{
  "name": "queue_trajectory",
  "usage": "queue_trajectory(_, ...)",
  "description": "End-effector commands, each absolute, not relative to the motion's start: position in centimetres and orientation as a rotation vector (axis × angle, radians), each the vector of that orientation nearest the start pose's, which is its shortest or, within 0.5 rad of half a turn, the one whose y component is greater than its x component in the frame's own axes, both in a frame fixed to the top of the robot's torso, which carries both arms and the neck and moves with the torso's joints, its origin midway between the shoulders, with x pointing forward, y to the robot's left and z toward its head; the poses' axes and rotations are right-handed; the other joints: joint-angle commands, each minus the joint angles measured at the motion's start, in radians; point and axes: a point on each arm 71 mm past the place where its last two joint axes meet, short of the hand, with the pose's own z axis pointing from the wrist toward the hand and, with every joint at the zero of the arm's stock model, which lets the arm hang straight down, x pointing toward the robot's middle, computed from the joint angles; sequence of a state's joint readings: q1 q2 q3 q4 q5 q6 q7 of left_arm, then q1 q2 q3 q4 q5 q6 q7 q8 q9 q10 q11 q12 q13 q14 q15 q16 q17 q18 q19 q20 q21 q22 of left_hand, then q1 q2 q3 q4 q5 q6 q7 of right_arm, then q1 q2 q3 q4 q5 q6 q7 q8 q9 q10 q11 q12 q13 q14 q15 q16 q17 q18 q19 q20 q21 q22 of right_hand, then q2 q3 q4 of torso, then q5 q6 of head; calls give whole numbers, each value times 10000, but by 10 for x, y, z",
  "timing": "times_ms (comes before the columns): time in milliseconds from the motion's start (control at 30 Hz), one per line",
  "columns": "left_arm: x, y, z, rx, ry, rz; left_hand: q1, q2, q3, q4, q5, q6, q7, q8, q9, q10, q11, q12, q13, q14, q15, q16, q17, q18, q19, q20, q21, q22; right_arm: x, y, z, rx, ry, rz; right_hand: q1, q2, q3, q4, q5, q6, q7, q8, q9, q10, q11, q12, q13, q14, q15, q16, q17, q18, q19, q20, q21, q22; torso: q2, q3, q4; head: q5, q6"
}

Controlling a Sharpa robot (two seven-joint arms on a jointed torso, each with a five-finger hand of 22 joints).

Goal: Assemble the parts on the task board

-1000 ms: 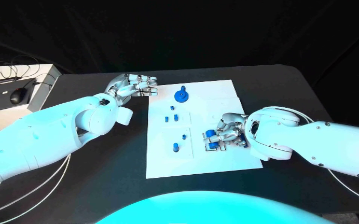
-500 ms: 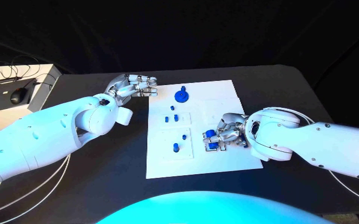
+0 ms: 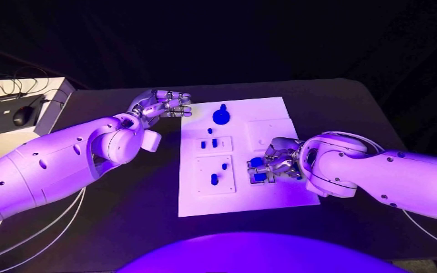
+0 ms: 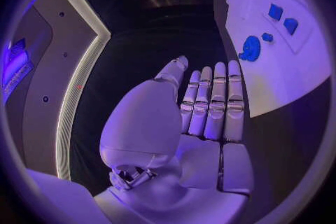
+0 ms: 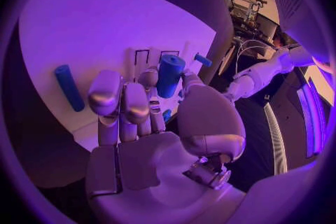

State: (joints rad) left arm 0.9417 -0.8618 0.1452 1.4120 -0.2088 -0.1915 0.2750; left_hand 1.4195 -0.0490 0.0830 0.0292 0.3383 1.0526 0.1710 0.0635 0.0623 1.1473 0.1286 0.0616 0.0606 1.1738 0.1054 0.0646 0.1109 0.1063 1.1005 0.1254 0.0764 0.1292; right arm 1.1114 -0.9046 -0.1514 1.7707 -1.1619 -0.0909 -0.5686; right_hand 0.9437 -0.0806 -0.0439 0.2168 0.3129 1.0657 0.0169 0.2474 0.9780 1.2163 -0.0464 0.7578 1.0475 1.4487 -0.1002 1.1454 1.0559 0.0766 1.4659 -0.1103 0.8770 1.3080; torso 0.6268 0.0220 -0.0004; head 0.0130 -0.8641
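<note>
The white task board (image 3: 273,121) lies in the middle of the black table. A round blue disc part (image 3: 221,116) stands near its far edge, and small blue parts (image 3: 212,142) sit in the plates nearer me. My right hand (image 3: 275,163) rests over the board's right side and pinches an upright blue cylinder (image 5: 170,75) between thumb and fingers. Another blue cylinder (image 5: 69,87) lies flat on the board beside that hand. My left hand (image 3: 166,103) hovers off the board's far left corner, with its fingers (image 4: 213,103) straight, together and holding nothing. The disc part (image 4: 251,47) lies beyond those fingertips.
A white side surface with a dark computer mouse (image 3: 23,116) and cables stands at the far left, off the table. Bare black table (image 3: 346,105) surrounds the board on all sides.
</note>
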Motion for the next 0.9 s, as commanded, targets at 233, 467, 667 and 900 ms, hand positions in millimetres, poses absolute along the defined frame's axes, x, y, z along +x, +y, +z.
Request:
queue_trajectory(233, 477, 247, -251, -11545, 15753, -14526, -11, 64, -47, 85, 1, -64, 4, -1, 10, -68, 21, -13, -9, -73, 23, -15, 13, -73, 62, 60, 0, -56, 390, -186, -270, 1565, 23075, 4514, -22, -207, 53, 308, -106, 43, 46, 93, 25, 45, 38, 85, 6, 39, 0, 5, 14, -111, 320, -26, 71, 1190, 0, 1, 0, 6, -17)
queue_trajectory(467, 477, 247, -251, -11543, 15764, -14536, 43, 160, 8, 88, 15, -64, 1, 0, 11, -67, 17, -13, -9, -74, 17, -13, 14, -68, 62, 55, 1, -68, 389, -186, -270, 1584, 23073, 4592, -14, -312, 96, 458, -105, 43, 46, 104, 27, 56, 32, 91, 10, 34, 0, 13, 23, -115, 317, -31, 93, 1192, 6, 0, 0, 45, -25)
queue_trajectory(667, 477, 248, -251, -11544, 15761, -14533, 29, 157, 15, 98, 13, -65, 4, 0, 11, -69, 19, -11, -9, -79, 20, -14, 13, -71, 59, 55, 1, -72, 388, -186, -269, 1650, 23029, 4650, -87, -498, 137, 669, -262, 49, 44, 111, 24, 64, 32, 109, 26, 39, 0, 22, 32, -119, 320, -31, 147, 1202, -1, -2, 5, 54, -36)
queue_trajectory(900, 477, 248, -251, -11546, 15755, -14524, 29, 157, 15, 98, 13, -65, 4, 0, 11, -69, 19, -11, -9, -79, 20, -14, 13, -71, 59, 55, 1, -72, 389, -187, -269, 1761, 22897, 4678, -50, -220, 103, 456, -191, 59, 35, 149, 50, 93, 12, 150, 54, 46, -6, 53, 58, -125, 324, -39, 210, 1213, -3, -3, 7, 51, -27)
